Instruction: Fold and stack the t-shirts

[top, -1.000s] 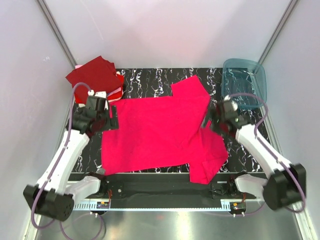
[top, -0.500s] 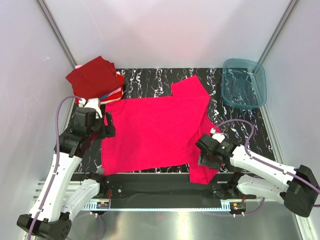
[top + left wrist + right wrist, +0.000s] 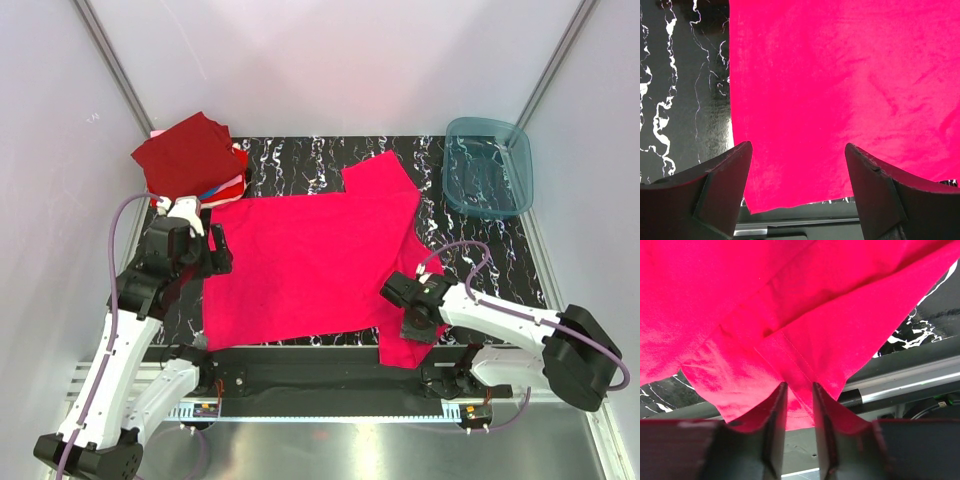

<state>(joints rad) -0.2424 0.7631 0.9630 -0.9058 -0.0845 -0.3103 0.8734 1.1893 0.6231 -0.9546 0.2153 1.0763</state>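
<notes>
A bright magenta-pink t-shirt (image 3: pixel 310 260) lies spread flat on the black marbled table (image 3: pixel 480 265). At the back left, a dark maroon folded t-shirt (image 3: pixel 188 152) tops a stack with red, white and blue edges (image 3: pixel 228 186). My left gripper (image 3: pixel 208 252) hovers open over the pink shirt's left edge, its fingers wide apart (image 3: pixel 797 147). My right gripper (image 3: pixel 415 320) is down on the near-right sleeve. Its jaws (image 3: pixel 800 386) stand narrow, with a strip of hemmed pink cloth (image 3: pixel 790 300) between them and a small gap showing.
A teal translucent plastic bin (image 3: pixel 520 150) stands at the back right corner. A metal rail and the arm bases (image 3: pixel 330 385) run along the near edge. White walls enclose the table on three sides.
My right arm swung from beside the bin down to the shirt's near-right sleeve, and its jaws narrowed around the cloth. The left arm barely moved.
</notes>
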